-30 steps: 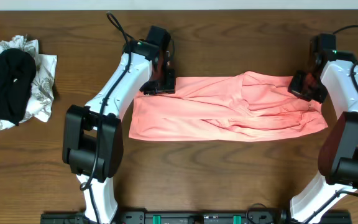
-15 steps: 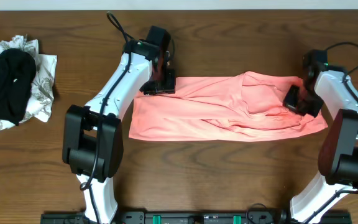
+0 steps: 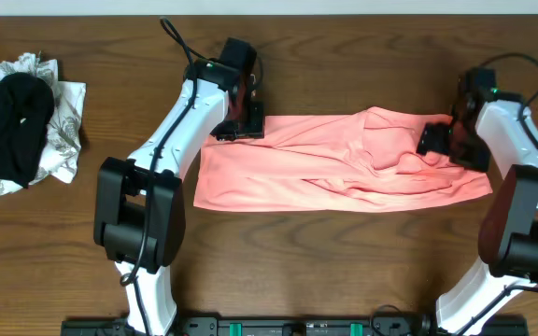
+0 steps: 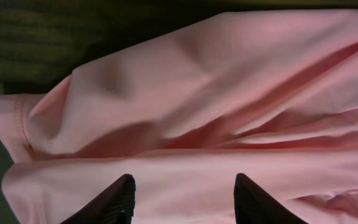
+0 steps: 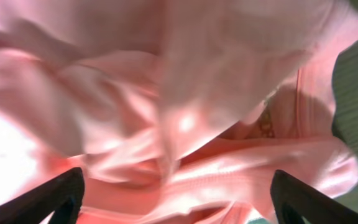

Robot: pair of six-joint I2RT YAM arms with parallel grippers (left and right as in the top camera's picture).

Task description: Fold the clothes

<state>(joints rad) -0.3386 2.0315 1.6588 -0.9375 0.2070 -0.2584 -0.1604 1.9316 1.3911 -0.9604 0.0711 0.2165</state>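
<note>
Two grippers sit at opposite ends of the salmon-pink T-shirt [image 3: 344, 168], which lies spread sideways across the middle of the wooden table [image 3: 344, 271] as a long, wrinkled band, its front edge fairly straight and its middle bunched into folds.

At the shirt's far left corner is the left gripper [image 3: 241, 126], right over the cloth's edge. In the left wrist view its two dark fingers [image 4: 120, 199] stand partway apart, and pink fabric fills the gap between them, with a hemmed edge curling round at the left. The fingers are not pinching a layer, only hovering above it.

The right gripper [image 3: 437, 142] is at the shirt's right end, above the rumpled fabric near the far edge. In the right wrist view its fingers [image 5: 61, 196] are spread wide, one at each lower corner of the picture. The cloth lies loose and creased beneath the gap, so this gripper holds nothing. A strip of bare table shows past the fabric on the right.

Well apart from the shirt, at the table's left edge, lies a heap of black and pale patterned cloth [image 3: 17, 121].
</note>
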